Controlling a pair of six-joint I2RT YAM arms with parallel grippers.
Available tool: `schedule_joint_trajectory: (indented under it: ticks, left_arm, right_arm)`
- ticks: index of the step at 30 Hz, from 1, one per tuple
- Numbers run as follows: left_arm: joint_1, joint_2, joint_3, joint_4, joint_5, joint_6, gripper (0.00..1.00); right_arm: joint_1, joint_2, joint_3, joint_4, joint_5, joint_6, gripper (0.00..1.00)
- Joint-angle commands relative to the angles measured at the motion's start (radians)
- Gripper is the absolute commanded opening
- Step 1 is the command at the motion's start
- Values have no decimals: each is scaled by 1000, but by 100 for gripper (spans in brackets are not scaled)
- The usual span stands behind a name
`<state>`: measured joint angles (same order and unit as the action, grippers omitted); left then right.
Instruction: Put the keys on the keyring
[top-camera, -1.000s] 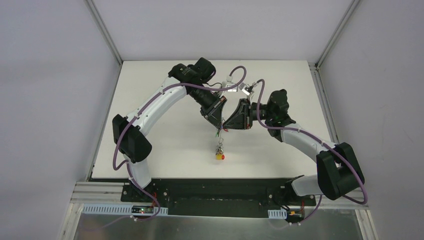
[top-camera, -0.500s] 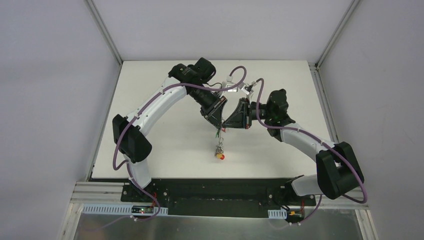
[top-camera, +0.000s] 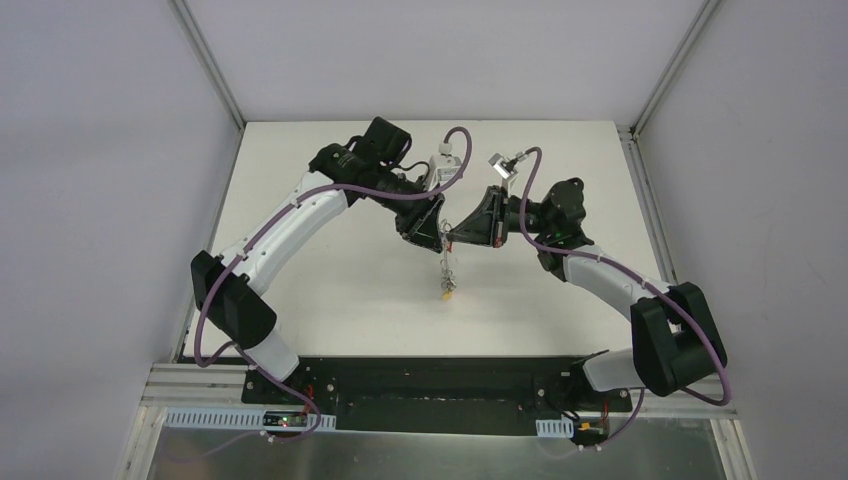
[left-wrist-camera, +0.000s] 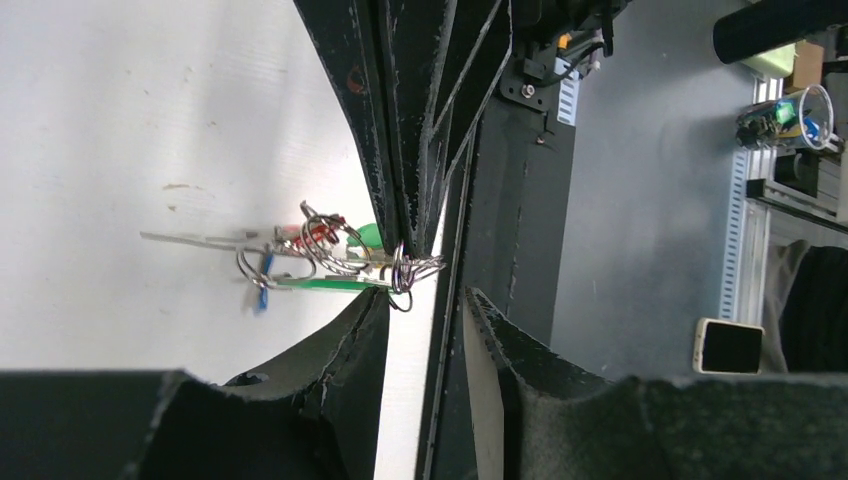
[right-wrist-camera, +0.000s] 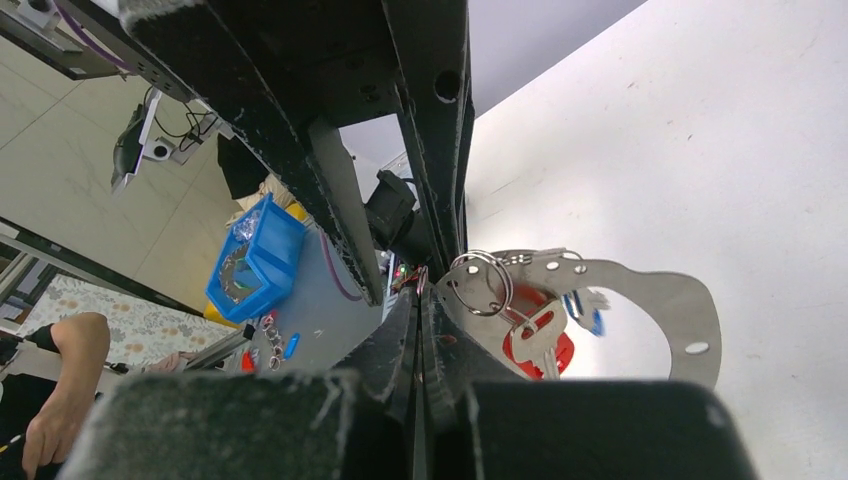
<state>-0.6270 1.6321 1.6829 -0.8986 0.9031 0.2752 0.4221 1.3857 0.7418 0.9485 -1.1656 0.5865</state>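
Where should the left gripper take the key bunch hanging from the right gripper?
Probably the green tag in the key bunch, near its top, with the left gripper coming from its own side. The tag is flat and oblong, so jaws close across its faces, just below the right gripper, shut on the bunch's top.

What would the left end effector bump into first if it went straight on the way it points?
Probably the key bunch, which hangs just ahead of the left end effector, pinched by the right end effector. Depth is unclear, so that end effector's tips might come first.
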Motion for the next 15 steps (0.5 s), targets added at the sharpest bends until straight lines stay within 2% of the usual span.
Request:
schedule_joint_trajectory:
  ticks: [1,6,15]
  left_arm:
    - [6,-42,-30,104,6,19,34]
    - [6,-35,-34,98,5,38,30]
    - [6,-45,-65,96,3,50,18]
  right_arm:
    - [-10,-1,13,96,14,32,0]
    - [-10,1,14,96,12,34,0]
    - [-20,-2,9,97,30,39,0]
